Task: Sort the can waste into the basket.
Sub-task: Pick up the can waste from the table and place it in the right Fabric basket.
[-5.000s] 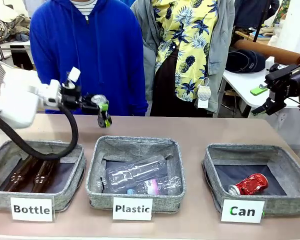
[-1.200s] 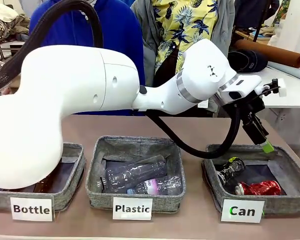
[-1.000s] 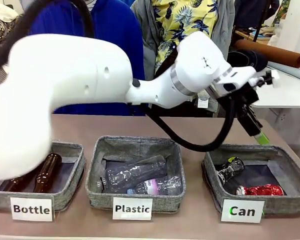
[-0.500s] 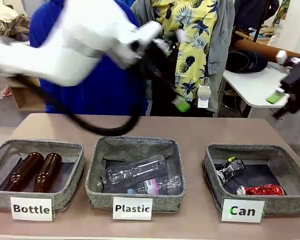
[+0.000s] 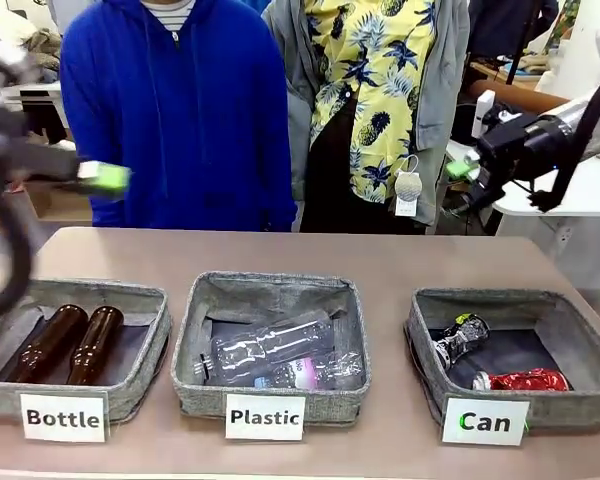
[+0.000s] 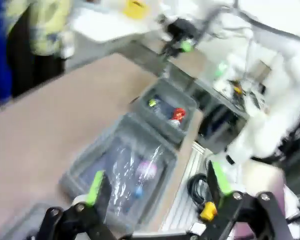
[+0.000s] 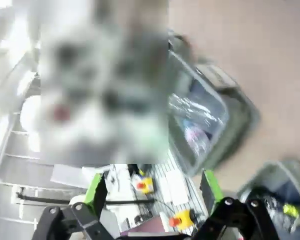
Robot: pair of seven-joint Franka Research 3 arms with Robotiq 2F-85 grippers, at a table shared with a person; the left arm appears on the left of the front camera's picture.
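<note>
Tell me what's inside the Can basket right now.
The Can basket holds a crushed red can at the front and a slim black can toward its left wall. The front wall hides the floor just behind it.

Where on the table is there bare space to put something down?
The table is bare in the strip behind the three baskets, toward the people, and in the narrow gaps between baskets. Inside the Can basket, dark lining is free behind the red can. The Plastic basket is crowded.

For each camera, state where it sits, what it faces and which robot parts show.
Front: fixed on the robot's side, facing two people across three baskets; right tool raised at upper right.
Left wrist: above the table, looking down; left tool open at the bottom edge.
Right wrist: blurred, looking down; right tool open.
Shared: the Can basket holding the red can.
</note>
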